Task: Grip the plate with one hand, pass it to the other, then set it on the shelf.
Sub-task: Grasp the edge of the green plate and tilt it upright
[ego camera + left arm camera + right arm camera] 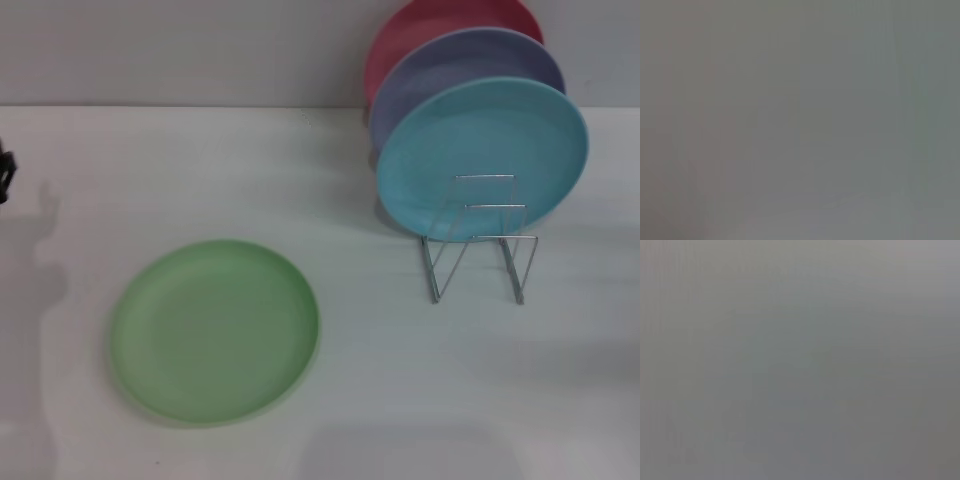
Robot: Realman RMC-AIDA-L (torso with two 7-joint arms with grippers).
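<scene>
Neither set of jaws shows me its state: both wrist views give only flat grey, and in the head view I see just a dark sliver of the left gripper (5,178) at the frame's edge, well to the left of the plate (214,329) and farther back, so I cannot tell whether it is open or closed. I cannot find the right gripper anywhere. My landmark is the plate, which lies flat and face up on the white table (400,400), untouched. The shelf (480,240) stands to its right and farther back, well apart from it, with a turquoise plate (482,152) leaning upright in it, a lavender plate (455,70) behind that and a red plate (420,25) at the rear; the wire loops in front of the turquoise plate look free. I judge the plate to be light, stiff and smooth, likely slippery under the pads, and its shallow rim sits low on the table. I would take it at the rim on the left side, pinching across the lip. The left arm is off to the side, already moving.
</scene>
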